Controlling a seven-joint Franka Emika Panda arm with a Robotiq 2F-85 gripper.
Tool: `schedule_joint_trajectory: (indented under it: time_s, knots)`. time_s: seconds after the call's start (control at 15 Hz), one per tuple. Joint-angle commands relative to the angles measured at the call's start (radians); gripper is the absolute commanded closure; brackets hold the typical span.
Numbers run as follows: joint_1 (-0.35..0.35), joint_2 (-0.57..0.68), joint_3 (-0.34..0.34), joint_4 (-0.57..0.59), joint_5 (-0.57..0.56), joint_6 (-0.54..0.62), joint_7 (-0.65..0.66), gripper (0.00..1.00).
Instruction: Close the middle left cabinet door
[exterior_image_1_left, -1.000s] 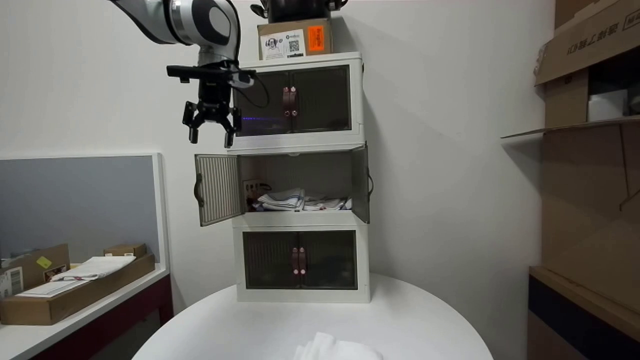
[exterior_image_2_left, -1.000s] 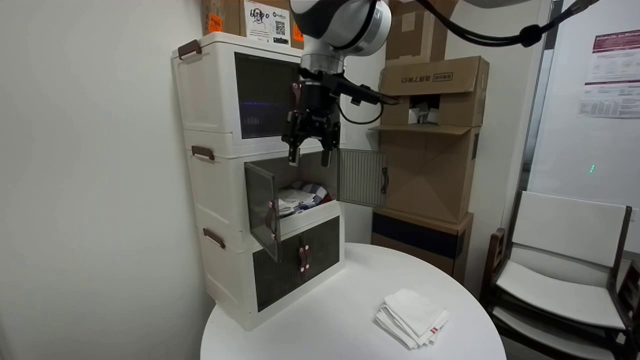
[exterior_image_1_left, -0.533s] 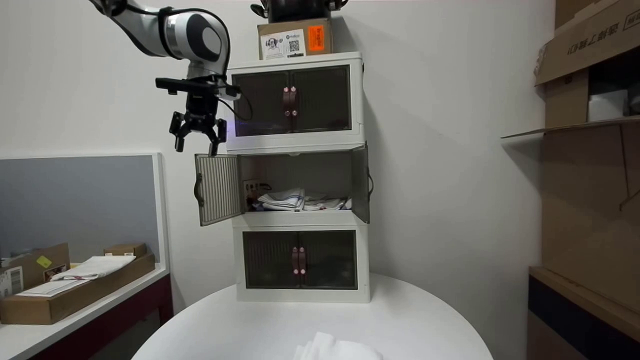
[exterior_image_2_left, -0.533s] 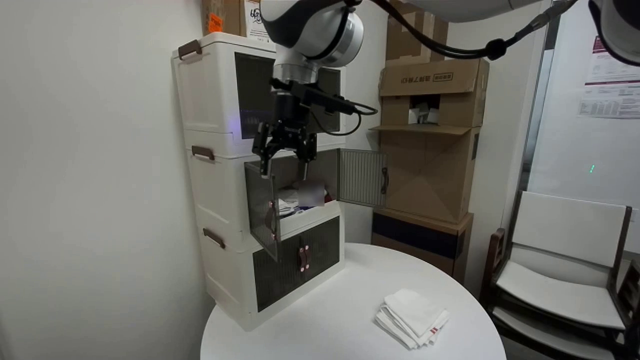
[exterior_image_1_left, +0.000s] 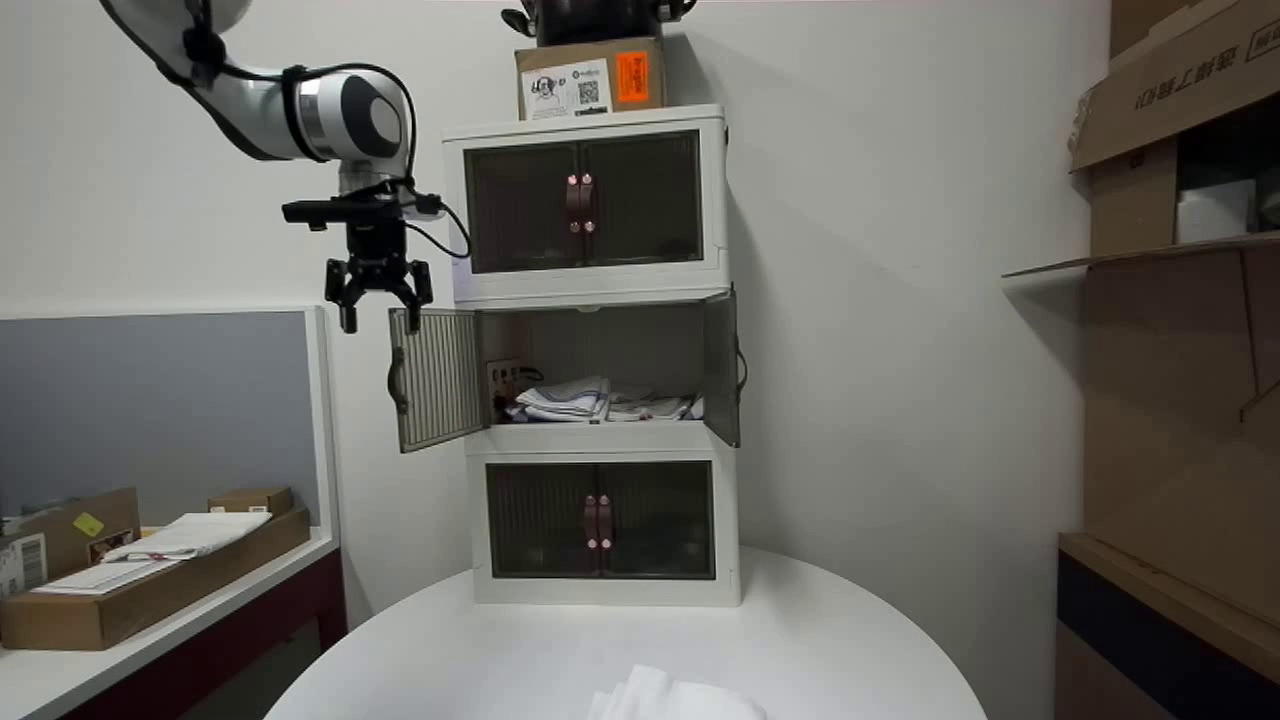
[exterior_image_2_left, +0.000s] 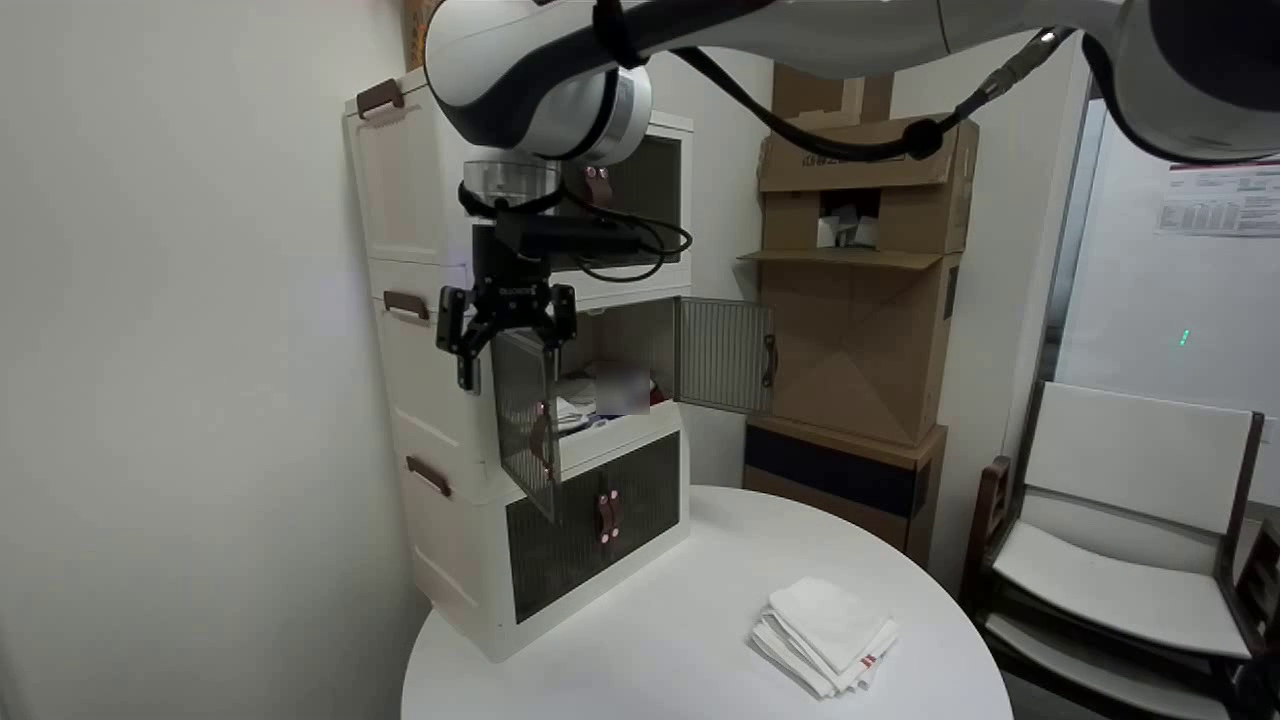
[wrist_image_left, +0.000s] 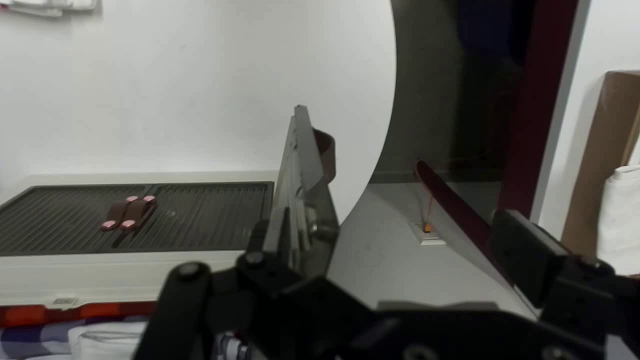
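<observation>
The middle left cabinet door (exterior_image_1_left: 440, 375) is a grey ribbed, see-through panel with a brown handle (exterior_image_1_left: 398, 380). It stands swung wide open; it also shows in an exterior view (exterior_image_2_left: 523, 420) and edge-on in the wrist view (wrist_image_left: 300, 185). My gripper (exterior_image_1_left: 380, 322) is open and empty, pointing down at the top outer corner of this door; it also shows in an exterior view (exterior_image_2_left: 510, 368). In the wrist view the door's edge appears close beside the left finger of the gripper (wrist_image_left: 397, 245). I cannot tell whether they touch.
The middle right door (exterior_image_1_left: 722, 365) also stands open. Folded cloths (exterior_image_1_left: 565, 398) lie inside the middle compartment. The bottom doors (exterior_image_1_left: 600, 520) and top doors (exterior_image_1_left: 640, 195) are shut. A white folded cloth (exterior_image_2_left: 825, 635) lies on the round white table (exterior_image_2_left: 640, 660). A side desk (exterior_image_1_left: 240, 585) holds boxes.
My gripper has moved down and to the left in both exterior views, from in front of the cabinet to the left door's outer edge. The doors have not moved.
</observation>
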Motion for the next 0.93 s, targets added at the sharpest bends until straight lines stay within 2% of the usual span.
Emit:
schedule_joint_trajectory:
  time_s: [0.0, 0.47, 0.67, 0.87]
  knots:
    - [0.021, 0.004, -0.020, 0.029, -0.145, 0.025, 0.066, 0.00]
    - [-0.010, -0.036, -0.086, -0.053, -0.461, 0.077, 0.158, 0.00]
    - [-0.027, -0.047, -0.121, -0.127, -0.602, 0.182, 0.228, 0.00]
    - [-0.051, -0.051, -0.156, -0.200, -0.729, 0.341, 0.384, 0.00]
